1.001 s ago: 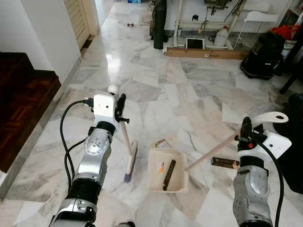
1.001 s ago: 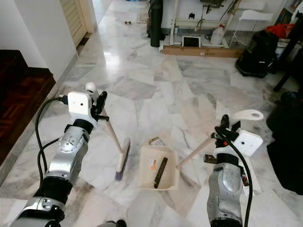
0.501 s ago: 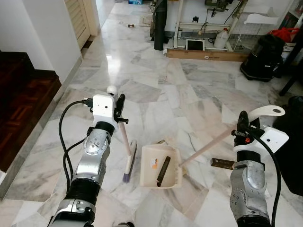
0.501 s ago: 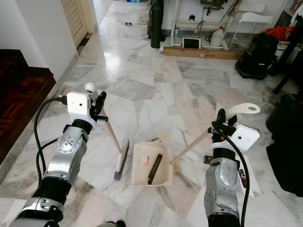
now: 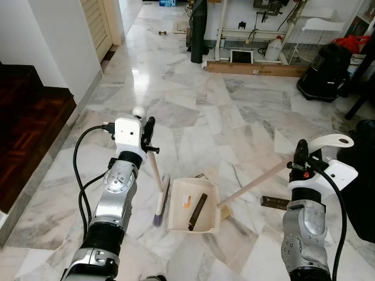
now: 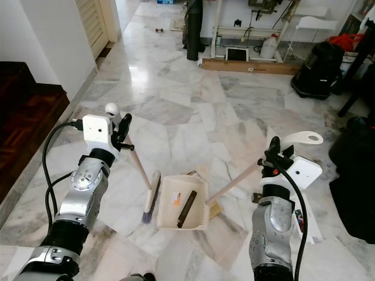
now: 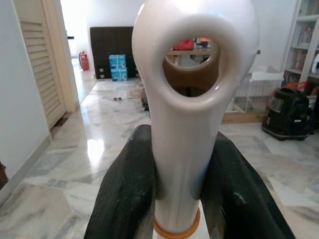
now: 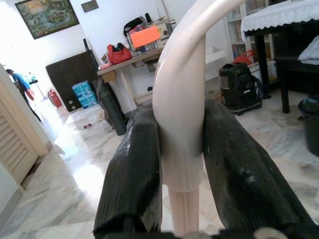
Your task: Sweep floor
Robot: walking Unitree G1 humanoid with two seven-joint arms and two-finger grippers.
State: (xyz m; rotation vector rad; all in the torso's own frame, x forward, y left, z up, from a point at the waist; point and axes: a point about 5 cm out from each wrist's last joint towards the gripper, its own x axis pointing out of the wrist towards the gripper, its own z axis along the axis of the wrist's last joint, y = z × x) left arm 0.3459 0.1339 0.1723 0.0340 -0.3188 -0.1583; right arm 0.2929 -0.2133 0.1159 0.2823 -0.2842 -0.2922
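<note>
My left gripper (image 5: 149,138) is shut on the white top of a broom handle (image 7: 193,104). The broom leans down to its brush head (image 5: 161,200) on the marble floor. Just right of the brush lies a cream dustpan (image 5: 177,218), almost touching it. In the pan lie a dark strip (image 5: 197,211) and a small orange scrap (image 5: 187,202). My right gripper (image 5: 301,160) is shut on the dustpan's long pale handle (image 8: 180,94), which slants down to the pan. A dark brown flat piece (image 5: 274,202) lies on the floor near my right arm.
A dark wooden step (image 5: 29,129) and a white wall corner (image 5: 64,41) stand at the left. A black bag (image 5: 325,70) and a dark bin (image 5: 363,181) are at the right. A long cardboard box (image 5: 252,66) lies at the back, beside a black post (image 5: 198,29).
The dustpan has slid left across the floor toward the brush head, with my right gripper still on its handle. The broom and my left arm have hardly moved.
</note>
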